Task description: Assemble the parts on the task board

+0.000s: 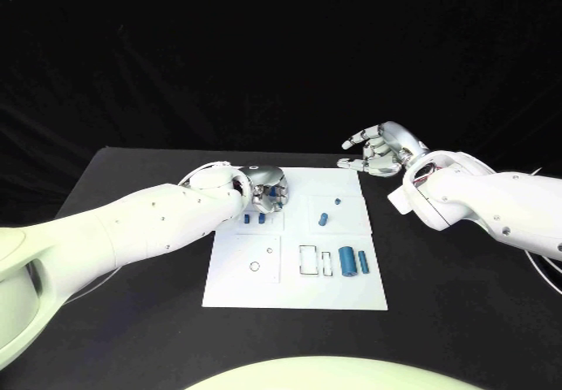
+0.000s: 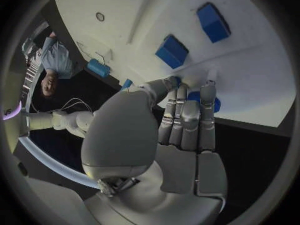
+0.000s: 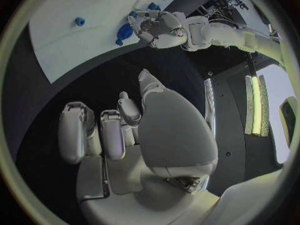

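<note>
The white task board [image 1: 293, 284] lies mid-table. My left hand [image 1: 264, 185] is over its far left corner, fingers together and thumb closed in, pinching a blue part [image 2: 215, 104] with the fingertips down at the board [image 2: 250, 75]. Two blue blocks [image 2: 172, 51] lie just on the near side of those fingers. My right hand [image 1: 381, 150] hovers over the black table past the board's far right corner, its fingers apart and holding nothing. From the right wrist view I see my own right hand [image 3: 119, 130] and, beyond it, the left hand [image 3: 156, 27] with the blue part [image 3: 123, 33] at its fingertips.
On the board lie two small blue pieces [image 1: 323, 218] near the middle right, two blue cylinders [image 1: 348, 258] side by side, and empty outlined slots [image 1: 307, 260] and round holes [image 1: 256, 266]. Black table [image 1: 445, 276] surrounds the board.
</note>
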Available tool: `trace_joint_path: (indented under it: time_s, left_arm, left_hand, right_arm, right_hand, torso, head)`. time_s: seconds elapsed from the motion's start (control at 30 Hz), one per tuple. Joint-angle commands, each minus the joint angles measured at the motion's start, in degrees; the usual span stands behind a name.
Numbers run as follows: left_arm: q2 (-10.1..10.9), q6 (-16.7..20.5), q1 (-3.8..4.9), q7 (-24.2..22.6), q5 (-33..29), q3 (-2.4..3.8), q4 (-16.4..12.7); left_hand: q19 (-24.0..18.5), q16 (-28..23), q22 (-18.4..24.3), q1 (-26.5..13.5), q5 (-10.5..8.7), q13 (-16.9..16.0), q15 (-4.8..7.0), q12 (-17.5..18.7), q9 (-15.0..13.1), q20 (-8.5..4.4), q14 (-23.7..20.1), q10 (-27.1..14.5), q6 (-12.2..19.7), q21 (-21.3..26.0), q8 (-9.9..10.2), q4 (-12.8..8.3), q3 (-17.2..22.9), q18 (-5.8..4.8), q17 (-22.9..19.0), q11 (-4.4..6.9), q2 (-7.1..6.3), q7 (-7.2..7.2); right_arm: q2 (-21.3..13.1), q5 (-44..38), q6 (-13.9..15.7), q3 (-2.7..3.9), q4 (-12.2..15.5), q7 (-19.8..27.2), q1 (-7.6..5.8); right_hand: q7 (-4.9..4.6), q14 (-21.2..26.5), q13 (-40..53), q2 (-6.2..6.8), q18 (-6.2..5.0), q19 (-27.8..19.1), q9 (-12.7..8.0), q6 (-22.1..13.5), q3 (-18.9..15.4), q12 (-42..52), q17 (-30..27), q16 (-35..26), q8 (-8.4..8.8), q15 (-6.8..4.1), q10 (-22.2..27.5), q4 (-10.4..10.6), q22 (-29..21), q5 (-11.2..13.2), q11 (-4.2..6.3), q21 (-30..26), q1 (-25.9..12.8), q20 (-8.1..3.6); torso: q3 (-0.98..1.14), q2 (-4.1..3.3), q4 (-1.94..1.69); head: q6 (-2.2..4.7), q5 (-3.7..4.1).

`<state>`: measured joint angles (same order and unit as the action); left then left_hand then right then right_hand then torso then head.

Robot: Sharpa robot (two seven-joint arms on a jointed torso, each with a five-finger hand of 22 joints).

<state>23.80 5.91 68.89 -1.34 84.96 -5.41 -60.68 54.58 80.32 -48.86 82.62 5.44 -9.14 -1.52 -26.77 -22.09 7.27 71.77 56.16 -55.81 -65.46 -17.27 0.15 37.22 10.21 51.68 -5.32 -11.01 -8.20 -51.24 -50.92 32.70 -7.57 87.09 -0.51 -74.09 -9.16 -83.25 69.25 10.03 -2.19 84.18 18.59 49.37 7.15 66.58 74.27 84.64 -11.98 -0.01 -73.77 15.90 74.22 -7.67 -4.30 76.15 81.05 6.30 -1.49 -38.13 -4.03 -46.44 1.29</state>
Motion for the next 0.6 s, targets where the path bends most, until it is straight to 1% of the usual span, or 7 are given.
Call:
trace_joint_path:
  time_s: [0.03,0.13,0.27,0.33,0.43,0.53,0.6]
  left_arm:
    - [0.48,0.65,-0.3,-0.06,-0.24,-0.15,-0.21]
    - [1.51,1.19,-0.31,-0.15,-1.01,0.27,-1.24]
    - [3.3,1.42,-0.29,-0.06,-2.54,1.3,-3.19]
    - [4.5,1.56,-0.28,0.05,-3.41,2.05,-4.53]
    - [6.37,1.7,-0.18,0.28,-4.89,3.04,-6.44]
    - [7.77,1.64,-0.05,0.45,-6.14,3.62,-7.48]
    - [8.54,1.39,0.01,0.56,-6.79,3.83,-7.76]
  left_hand:
    - [0.59,1.04,-1.09,-0.28,-0.26,0.45,0.18,1.0,-0.27,0.01,0.38,3.59,-1.45,-1.32,0.5,-0.25,-0.06,-0.55,1.09,0.29,1.01,-0.4]
    - [0.83,1.15,-1.31,-0.29,-0.22,0.44,0.2,1.09,-0.27,-0.02,0.62,3.7,-1.47,-1.48,0.57,-0.3,-0.05,-0.6,1.41,0.28,1.03,-0.44]
    - [0.93,1.17,-1.37,-0.33,-0.19,0.43,0.19,1.18,-0.26,-0.05,0.69,3.77,-1.49,-1.54,0.61,-0.32,-0.07,-0.61,1.41,0.26,1.0,-0.48]
    - [0.94,1.19,-1.36,-0.37,-0.18,0.43,0.19,1.22,-0.26,-0.06,0.73,3.8,-1.51,-1.54,0.63,-0.32,-0.09,-0.61,1.44,0.25,0.98,-0.5]
    - [0.97,1.19,-1.37,-0.41,-0.18,0.43,0.18,1.27,-0.26,-0.07,0.74,3.84,-1.53,-1.56,0.65,-0.33,-0.11,-0.62,1.38,0.24,0.95,-0.51]
    - [1.0,1.2,-1.35,-0.59,-0.17,0.42,0.16,1.42,-0.25,-0.08,0.79,3.94,-1.6,-1.56,0.72,-0.31,-0.2,-0.63,1.32,0.22,0.83,-0.53]
    - [1.0,1.2,-1.35,-0.59,-0.17,0.42,0.16,1.42,-0.25,-0.08,0.79,3.94,-1.6,-1.56,0.72,-0.31,-0.2,-0.63,1.32,0.22,0.83,-0.53]
  right_arm:
    - [0.04,-0.08,-0.04,0.01,0.03,0.15,0.03]
    - [0.05,-0.08,-0.05,0.01,-0.04,0.17,0.03]
    - [0.02,-0.08,-0.05,0.01,-0.14,0.18,0.03]
    - [-0.05,-0.08,-0.04,0.01,-0.19,0.16,0.03]
    - [-0.17,-0.08,-0.03,0.01,-0.27,0.13,0.03]
    - [-0.26,-0.08,-0.03,0.01,-0.31,0.11,0.03]
    - [-0.28,-0.08,-0.02,0.01,-0.33,0.1,0.03]
  right_hand:
    - [0.15,-4.02,-0.14,-0.59,-0.98,0.31,0.42,0.03,1.94,-0.15,5.45,-0.96,-1.05,-0.33,1.29,0.57,7.53,-0.49,0.22,-0.46,-1.47,-0.77]
    - [0.15,-4.02,-0.14,-0.59,-0.98,0.31,0.42,0.03,1.94,-0.15,5.45,-0.96,-1.05,-0.33,1.29,0.57,7.53,-0.49,0.22,-0.46,-1.47,-0.77]
    - [0.15,-4.02,-0.14,-0.59,-0.98,0.31,0.42,0.03,1.94,-0.15,5.45,-0.96,-1.05,-0.33,1.29,0.57,7.53,-0.49,0.22,-0.46,-1.47,-0.77]
    - [0.15,-4.02,-0.14,-0.59,-0.98,0.31,0.42,0.03,1.94,-0.15,5.45,-0.96,-1.05,-0.33,1.29,0.57,7.53,-0.49,0.22,-0.46,-1.47,-0.77]
    - [0.15,-4.02,-0.14,-0.59,-0.98,0.31,0.42,0.03,1.94,-0.15,5.45,-0.96,-1.05,-0.33,1.29,0.57,7.53,-0.49,0.22,-0.46,-1.47,-0.77]
    - [0.15,-4.02,-0.14,-0.59,-0.98,0.31,0.42,0.03,1.94,-0.15,5.45,-0.96,-1.05,-0.33,1.29,0.57,7.53,-0.49,0.22,-0.46,-1.47,-0.77]
    - [0.15,-4.02,-0.14,-0.59,-0.98,0.31,0.42,0.03,1.94,-0.15,5.45,-0.96,-1.05,-0.33,1.29,0.57,7.53,-0.49,0.22,-0.46,-1.47,-0.77]
  torso:
    - [-0.01,0.06,-0.03]
    - [-0.01,0.13,-0.06]
    - [0.06,0.22,-0.14]
    - [0.06,0.24,-0.2]
    - [0.09,0.42,-0.38]
    - [0.17,0.57,-0.54]
    - [0.22,0.62,-0.62]
  head:
    - [0.19,0.01]
    - [0.34,-0.07]
    - [0.55,-0.08]
    - [0.7,-0.16]
    - [0.69,-0.32]
    - [0.58,-0.41]
    - [0.55,-0.48]
